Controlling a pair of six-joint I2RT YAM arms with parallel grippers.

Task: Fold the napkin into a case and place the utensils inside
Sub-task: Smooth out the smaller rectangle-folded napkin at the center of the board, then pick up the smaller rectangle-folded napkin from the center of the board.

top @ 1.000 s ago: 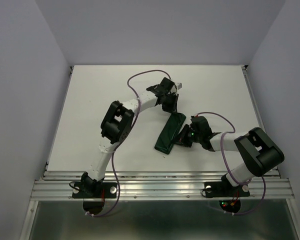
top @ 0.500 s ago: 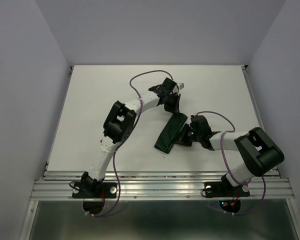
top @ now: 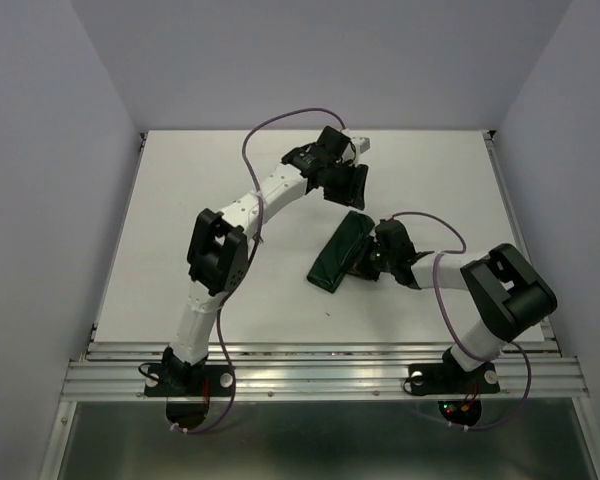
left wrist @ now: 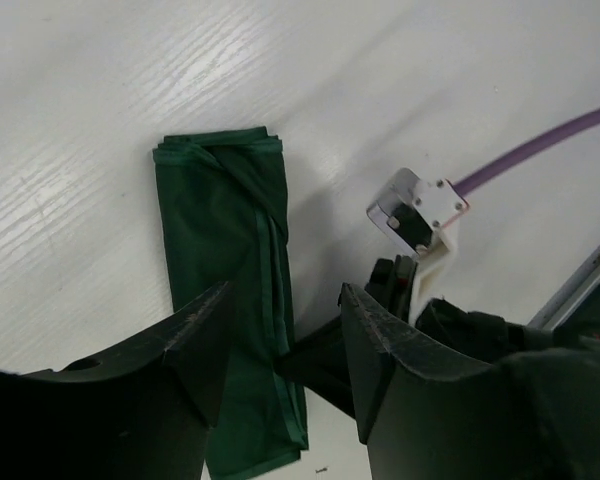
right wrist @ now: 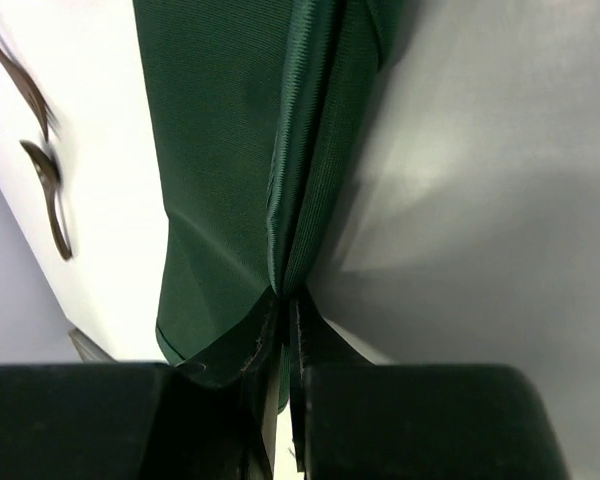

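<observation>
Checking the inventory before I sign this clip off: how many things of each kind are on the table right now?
napkin, dark green, folded into a strip: 1
utensils, slim brown shapes on the table, seen only in the right wrist view and too small to tell spoon from fork: 2
Total: 3

Left arm stretched far, left gripper [top: 350, 188] jaws apart; right arm bent low, right gripper [right wrist: 285, 305] pinching the napkin [top: 337, 256]
</observation>
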